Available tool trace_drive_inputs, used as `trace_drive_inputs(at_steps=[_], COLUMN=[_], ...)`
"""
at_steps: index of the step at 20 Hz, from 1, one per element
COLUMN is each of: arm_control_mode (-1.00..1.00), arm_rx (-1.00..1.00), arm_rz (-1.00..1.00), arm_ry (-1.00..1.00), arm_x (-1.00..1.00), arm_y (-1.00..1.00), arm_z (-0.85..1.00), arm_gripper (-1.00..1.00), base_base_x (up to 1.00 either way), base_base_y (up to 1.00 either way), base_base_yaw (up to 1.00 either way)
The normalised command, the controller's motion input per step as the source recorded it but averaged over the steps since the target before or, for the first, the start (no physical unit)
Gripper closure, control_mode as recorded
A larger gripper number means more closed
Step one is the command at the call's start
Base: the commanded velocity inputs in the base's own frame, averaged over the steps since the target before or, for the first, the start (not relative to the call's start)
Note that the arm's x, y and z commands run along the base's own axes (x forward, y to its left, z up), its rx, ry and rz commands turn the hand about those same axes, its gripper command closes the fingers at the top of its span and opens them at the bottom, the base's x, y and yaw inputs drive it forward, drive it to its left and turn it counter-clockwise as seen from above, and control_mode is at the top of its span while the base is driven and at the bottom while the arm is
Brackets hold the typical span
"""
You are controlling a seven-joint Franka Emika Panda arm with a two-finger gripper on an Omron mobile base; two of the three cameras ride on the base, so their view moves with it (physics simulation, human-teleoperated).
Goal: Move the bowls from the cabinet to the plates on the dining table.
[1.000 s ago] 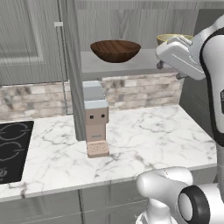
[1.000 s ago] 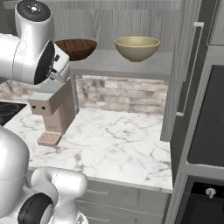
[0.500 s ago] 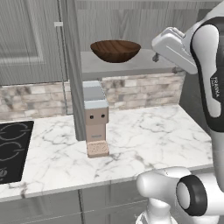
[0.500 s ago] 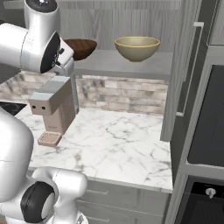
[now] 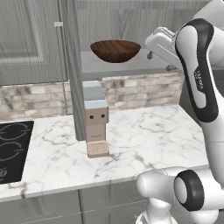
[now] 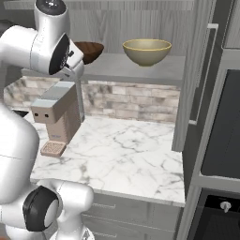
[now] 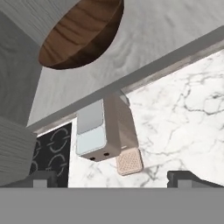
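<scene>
Both bowls sit upright, rims up, on the cabinet [image 6: 136,70] shelf: the brown bowl [image 7: 81,33] just ahead of our jaws [image 7: 111,179], the yellow bowl [image 6: 146,50] off to its side. Round, neither has a long axis. We judge nothing moved yet. Our jaws stand wide, empty.

Brightness: even and soft, no dark corners.
Light source: cannot tell; it seems diffuse, from above.
Shadows: a faint one under the cabinet shelf [image 6: 136,75] on the brick wall [image 6: 136,101]; weak under the coffee machine [image 5: 96,118].
Glare: none on the marble counter [image 5: 148,135].
Sharpness: slightly soft and pixelated everywhere.
Edge distortion: none visible.
</scene>
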Motion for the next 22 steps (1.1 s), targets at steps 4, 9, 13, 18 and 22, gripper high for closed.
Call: trace_drive_inputs(at_steps=[4, 9, 13, 18, 22], arm_control_mode=[-1.00, -1.00, -1.00, -1.00, -1.00], arm_rx=[0.04, 0.07, 0.06, 0.02, 0.02], arm_rz=[-0.07, -0.06, -0.05, -0.04, -0.03], arm_ry=[0.00, 0.00, 0.00, 0.00, 0.00], arm_x=[0.37, 0.35, 0.33, 0.37, 0.34], arm_y=[0.00, 0.00, 0.00, 0.00, 0.00], arm_z=[-0.02, 0.00, 0.00, 0.00, 0.00], arm_gripper=[-1.00, -1.00, -1.00, -1.00, -1.00], base_base_x=[0.00, 0.00, 0.00, 0.00, 0.00], base_base_y=[0.00, 0.00, 0.00, 0.00, 0.00], base_base_yaw=[0.00, 0.00, 0.00, 0.00, 0.00])
